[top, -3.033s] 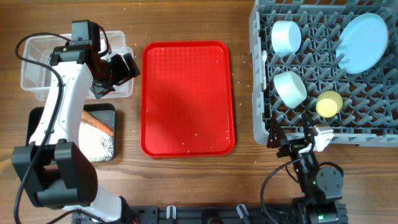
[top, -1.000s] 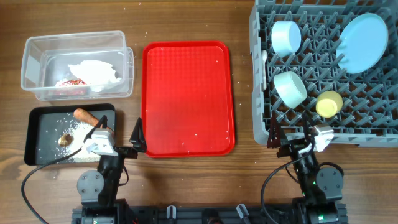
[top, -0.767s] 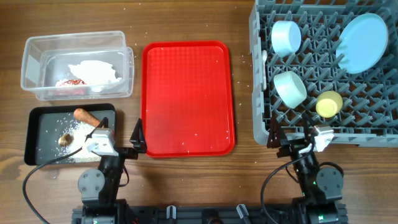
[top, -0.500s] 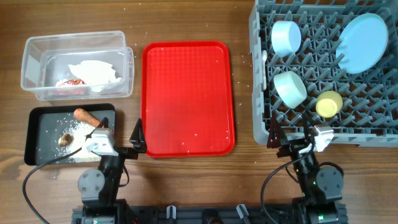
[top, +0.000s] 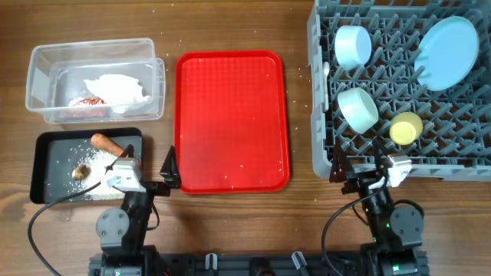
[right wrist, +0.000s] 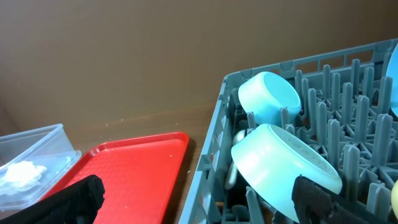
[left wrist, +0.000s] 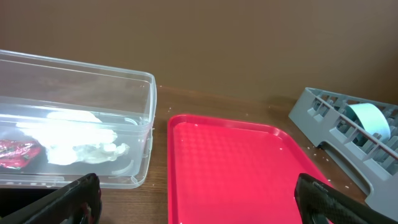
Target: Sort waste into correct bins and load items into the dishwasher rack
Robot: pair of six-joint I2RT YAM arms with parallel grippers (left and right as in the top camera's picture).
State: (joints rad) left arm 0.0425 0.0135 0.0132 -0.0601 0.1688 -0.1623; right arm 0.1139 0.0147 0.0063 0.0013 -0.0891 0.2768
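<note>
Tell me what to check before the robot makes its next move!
1. Napkin and wrapper inside the clear tub: ok.
2. Carrot stick, rice grains and brown lump in the black tray: ok.
3. Plate, far bowl, near bowl and yellow cup in the rack: ok.
4. Spoon inside the rack's left wall: ok.
5. Red tray free of crumbs: not ok, white specks on it.
6. Left gripper and right gripper open, holding nothing: ok.

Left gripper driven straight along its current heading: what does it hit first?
Likely the wall behind the table, dead ahead between the jaws of the open left gripper. The clear tub sits just left of that line. Height above the red serving tray is unclear, so it might skim over.
</note>
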